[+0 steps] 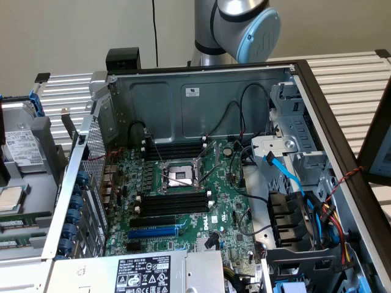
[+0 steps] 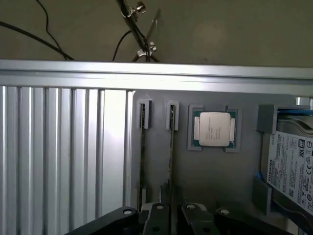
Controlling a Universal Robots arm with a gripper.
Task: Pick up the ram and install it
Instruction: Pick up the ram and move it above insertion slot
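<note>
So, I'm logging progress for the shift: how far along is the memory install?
Done: nothing yet; the black memory slots on the motherboard are all empty. In hand: the gripper hangs over the grey tray, close to one of two ram sticks standing on edge in it; neither is lifted. Left: the pickup and the seating in a slot.

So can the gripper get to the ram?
Probably yes. The gripper is right by one ram stick standing in the gray tray, and nothing seems to block the way.
</note>
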